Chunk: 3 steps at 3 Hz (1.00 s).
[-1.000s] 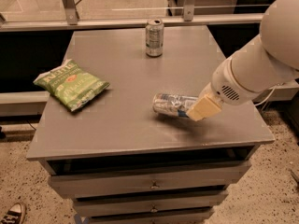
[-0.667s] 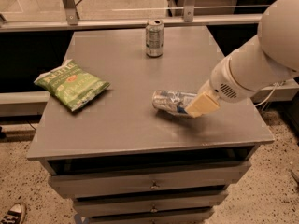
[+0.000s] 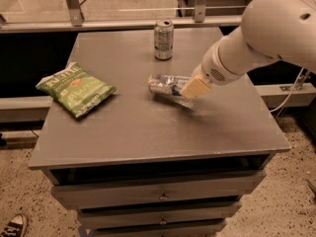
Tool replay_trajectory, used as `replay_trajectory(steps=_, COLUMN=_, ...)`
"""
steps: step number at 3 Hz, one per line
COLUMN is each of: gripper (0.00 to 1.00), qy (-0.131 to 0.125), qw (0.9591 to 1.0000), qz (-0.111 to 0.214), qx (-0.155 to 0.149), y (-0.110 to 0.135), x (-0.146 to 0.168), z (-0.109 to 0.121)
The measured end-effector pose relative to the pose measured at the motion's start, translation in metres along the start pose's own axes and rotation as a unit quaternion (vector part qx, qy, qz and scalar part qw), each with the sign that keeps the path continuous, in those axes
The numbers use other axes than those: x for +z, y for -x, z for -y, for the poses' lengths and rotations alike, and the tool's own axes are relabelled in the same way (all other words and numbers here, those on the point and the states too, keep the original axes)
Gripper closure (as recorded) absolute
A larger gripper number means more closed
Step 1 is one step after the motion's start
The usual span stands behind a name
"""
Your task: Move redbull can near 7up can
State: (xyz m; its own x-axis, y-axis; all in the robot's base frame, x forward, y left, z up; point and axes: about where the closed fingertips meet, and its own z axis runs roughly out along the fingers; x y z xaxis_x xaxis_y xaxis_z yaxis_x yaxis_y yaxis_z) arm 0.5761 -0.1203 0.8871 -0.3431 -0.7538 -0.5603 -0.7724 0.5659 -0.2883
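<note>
The redbull can (image 3: 165, 84) is slim, silver with blue patches, and lies on its side near the middle of the grey table (image 3: 148, 127). My gripper (image 3: 191, 89) comes in from the right and is shut on the can's right end; one tan finger pad (image 3: 195, 87) shows in front of it. A shadow lies under the can. The 7up can (image 3: 163, 39) stands upright near the table's far edge, a short way behind the redbull can and apart from it.
A green chip bag (image 3: 75, 89) lies on the left of the table. My big white arm (image 3: 266, 31) hangs over the table's right side. A metal rail (image 3: 123, 24) runs behind the far edge. Drawers (image 3: 158, 196) sit below the front edge.
My gripper and the redbull can have moved left and toward the far edge, closer to the 7up can. The 7up can and the chip bag have not moved.
</note>
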Motion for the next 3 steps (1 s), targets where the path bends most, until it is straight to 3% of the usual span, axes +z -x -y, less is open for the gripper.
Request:
replay_trajectory(steps=1, gripper=1.0, qy=-0.011, qw=0.9987, qz=0.029, qx=-0.04, y=0.04, x=0.037, z=0.045)
replay_trajectory(steps=2, gripper=1.0, qy=-0.014, qw=0.9972, qz=0.041, qx=-0.06, y=0.061, x=0.057, z=0.066)
replay_trajectory(steps=3, gripper=0.84, qy=-0.012, qw=0.9967, qz=0.038, qx=-0.071, y=0.068, x=0.077, z=0.081)
